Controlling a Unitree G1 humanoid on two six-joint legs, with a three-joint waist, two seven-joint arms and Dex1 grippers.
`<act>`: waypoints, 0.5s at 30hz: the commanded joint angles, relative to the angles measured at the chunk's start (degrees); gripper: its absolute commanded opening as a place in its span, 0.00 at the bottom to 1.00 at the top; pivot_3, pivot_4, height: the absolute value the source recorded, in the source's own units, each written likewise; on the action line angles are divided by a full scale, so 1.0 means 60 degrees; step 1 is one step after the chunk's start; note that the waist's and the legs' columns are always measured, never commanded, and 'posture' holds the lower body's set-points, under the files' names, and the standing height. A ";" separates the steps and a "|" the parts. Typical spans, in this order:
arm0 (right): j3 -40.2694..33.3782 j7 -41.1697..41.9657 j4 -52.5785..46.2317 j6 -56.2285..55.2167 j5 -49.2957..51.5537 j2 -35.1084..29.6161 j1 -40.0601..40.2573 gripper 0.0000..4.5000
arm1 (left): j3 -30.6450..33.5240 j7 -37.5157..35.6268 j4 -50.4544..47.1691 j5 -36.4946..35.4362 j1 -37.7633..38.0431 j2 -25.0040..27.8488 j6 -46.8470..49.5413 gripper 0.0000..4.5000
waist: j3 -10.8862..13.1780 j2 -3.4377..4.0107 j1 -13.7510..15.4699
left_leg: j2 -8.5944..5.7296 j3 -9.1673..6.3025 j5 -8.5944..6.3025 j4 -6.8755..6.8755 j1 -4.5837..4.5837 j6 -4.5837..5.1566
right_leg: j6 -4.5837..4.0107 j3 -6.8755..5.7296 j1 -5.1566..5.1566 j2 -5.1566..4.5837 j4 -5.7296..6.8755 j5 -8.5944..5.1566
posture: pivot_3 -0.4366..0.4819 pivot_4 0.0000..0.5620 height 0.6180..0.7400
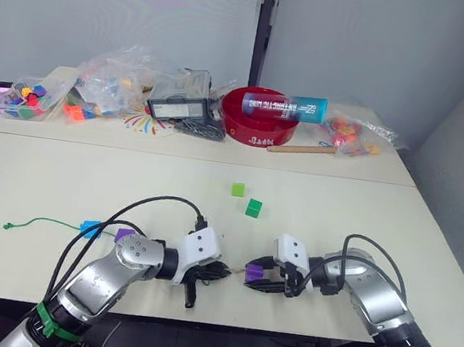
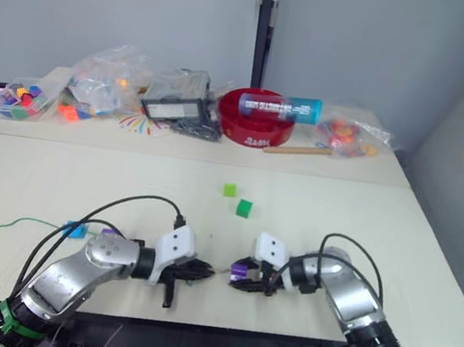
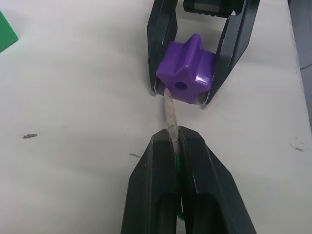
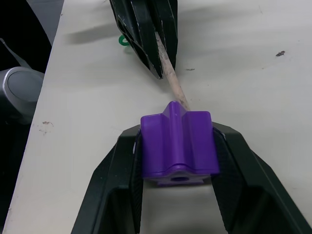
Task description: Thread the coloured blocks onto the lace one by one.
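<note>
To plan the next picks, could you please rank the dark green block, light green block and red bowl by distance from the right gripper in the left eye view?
From the right gripper:
1. Dark green block, mid-table.
2. Light green block, just beyond it.
3. Red bowl, at the far edge.

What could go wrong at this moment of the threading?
The pale stiff tip of the green lace, pinched in the left pincer, meets the purple star-shaped plastic block beside its hole, not in it; pushing on may bend the tip or make it slide off. The right pincer grips the block only by its sides, so the push could twist it. The blue plastic block already on the lace could drag.
</note>
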 commanded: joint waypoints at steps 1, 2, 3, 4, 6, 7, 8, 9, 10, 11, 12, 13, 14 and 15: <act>0.0020 -0.0174 -0.0078 0.0207 -0.0272 -0.0118 0.0185 0.31 | -0.0264 -0.0084 -0.0091 -0.0002 -0.0205 -0.0232 -0.0069 0.00 | 0.0000 0.0000 0.0001 | 0.0000 0.0000 0.0000 0.0000 0.0000 0.0000 | 0.0000 0.0001 0.0000 0.0000 0.0000 0.0000 | 0.48 0.27 0.92; 0.0017 -0.0179 -0.0106 0.0234 -0.0265 -0.0121 0.0193 0.31 | -0.0302 -0.0076 -0.0049 0.0030 -0.0253 -0.0301 -0.0076 0.00 | 0.0000 0.0000 0.0004 | 0.0000 0.0000 0.0000 0.0000 0.0000 0.0000 | 0.0000 0.0000 0.0000 0.0000 0.0000 0.0000 | 0.48 0.27 0.92; 0.0018 -0.0188 -0.0138 0.0254 -0.0263 -0.0124 0.0209 0.31 | -0.0320 -0.0073 -0.0030 0.0054 -0.0270 -0.0348 -0.0085 0.00 | 0.0000 0.0000 0.0000 | 0.0000 -0.0002 0.0000 0.0000 0.0000 0.0000 | 0.0000 -0.0001 0.0000 0.0000 0.0000 0.0000 | 0.48 0.27 0.92; 0.0018 -0.0199 -0.0165 0.0277 -0.0260 -0.0126 0.0219 0.31 | -0.0339 -0.0077 -0.0008 0.0069 -0.0292 -0.0400 -0.0081 0.00 | 0.0000 0.0000 -0.0014 | 0.0000 -0.0001 0.0000 0.0000 -0.0001 0.0000 | 0.0000 -0.0001 0.0000 0.0001 0.0001 0.0000 | 0.48 0.27 0.92; 0.0015 -0.0282 -0.0248 0.0394 -0.0238 -0.0090 0.0226 0.31 | -0.0486 -0.0138 0.0080 0.0090 -0.0384 -0.0552 -0.0120 0.00 | 0.0000 0.0000 -0.0018 | 0.0001 -0.0002 0.0000 0.0000 0.0000 0.0000 | 0.0000 0.0000 -0.0001 0.0001 0.0001 0.0000 | 0.48 0.27 0.92; 0.0022 -0.0308 -0.0278 0.0432 -0.0235 -0.0073 0.0226 0.31 | -0.0561 -0.0176 0.0117 0.0084 -0.0434 -0.0632 -0.0124 0.00 | 0.0000 0.0000 -0.0009 | 0.0000 -0.0002 0.0000 0.0000 0.0000 0.0000 | 0.0000 0.0000 0.0000 0.0001 0.0002 0.0000 | 0.48 0.27 0.92; 0.0026 -0.0323 -0.0299 0.0458 -0.0237 -0.0062 0.0228 0.31 | -0.0607 -0.0201 0.0140 0.0080 -0.0466 -0.0681 -0.0125 0.00 | 0.0000 0.0000 -0.0003 | 0.0000 -0.0003 0.0000 0.0000 0.0000 0.0000 | 0.0000 -0.0001 0.0001 0.0001 0.0000 0.0000 | 0.48 0.27 0.92; 0.0034 -0.0332 -0.0314 0.0481 -0.0248 -0.0049 0.0229 0.31 | -0.0689 -0.0238 0.0202 0.0096 -0.0519 -0.0731 -0.0124 0.00 | 0.0000 0.0000 0.0001 | -0.0002 -0.0003 0.0000 0.0000 0.0000 0.0000 | 0.0000 0.0000 0.0003 -0.0001 0.0000 0.0000 | 0.48 0.27 0.92; 0.0035 -0.0337 -0.0325 0.0501 -0.0258 -0.0040 0.0229 0.31 | -0.0740 -0.0265 0.0249 0.0114 -0.0555 -0.0763 -0.0123 0.00 | 0.0000 0.0000 0.0005 | -0.0003 -0.0002 0.0000 0.0000 0.0000 0.0000 | 0.0001 0.0001 0.0003 -0.0001 -0.0002 0.0000 | 0.48 0.27 0.92; 0.0036 -0.0345 -0.0329 0.0518 -0.0266 -0.0027 0.0226 0.31 | -0.0825 -0.0328 0.0315 0.0140 -0.0608 -0.0790 -0.0150 0.00 | 0.0000 0.0000 0.0014 | -0.0004 -0.0002 0.0000 0.0000 0.0000 0.0000 | 0.0001 0.0001 0.0004 -0.0001 -0.0002 0.0000 | 0.48 0.27 0.92; 0.0036 -0.0350 -0.0332 0.0530 -0.0271 -0.0018 0.0223 0.31 | -0.0879 -0.0375 0.0359 0.0159 -0.0643 -0.0808 -0.0171 0.00 | 0.0000 0.0000 0.0025 | -0.0004 -0.0002 0.0000 0.0000 0.0001 0.0000 | 0.0001 0.0001 0.0004 -0.0001 -0.0002 0.0000 | 0.48 0.27 0.92; 0.0048 -0.0365 -0.0329 0.0532 -0.0287 0.0004 0.0216 0.31 | -0.0920 -0.0399 0.0411 0.0170 -0.0670 -0.0862 -0.0189 0.00 | 0.0000 0.0000 0.0037 | -0.0004 -0.0003 0.0000 0.0000 0.0002 0.0000 | 0.0001 0.0000 0.0006 -0.0001 -0.0002 0.0000 | 0.48 0.27 0.92; 0.0055 -0.0374 -0.0327 0.0533 -0.0301 0.0020 0.0211 0.31 | -0.0941 -0.0419 0.0448 0.0184 -0.0685 -0.0906 -0.0200 0.00 | -0.0001 0.0000 0.0041 | -0.0004 -0.0003 0.0000 0.0000 0.0002 0.0000 | 0.0001 0.0000 0.0007 -0.0002 -0.0003 0.0000 | 0.48 0.27 0.92; 0.0057 -0.0377 -0.0344 0.0558 -0.0300 0.0033 0.0199 0.31 | -0.0977 -0.0502 0.0471 0.0176 -0.0704 -0.0921 -0.0210 0.00 | -0.0001 0.0000 0.0045 | -0.0005 -0.0002 0.0000 0.0001 0.0003 0.0000 | 0.0001 0.0001 0.0010 -0.0002 -0.0004 0.0000 | 0.48 0.27 0.92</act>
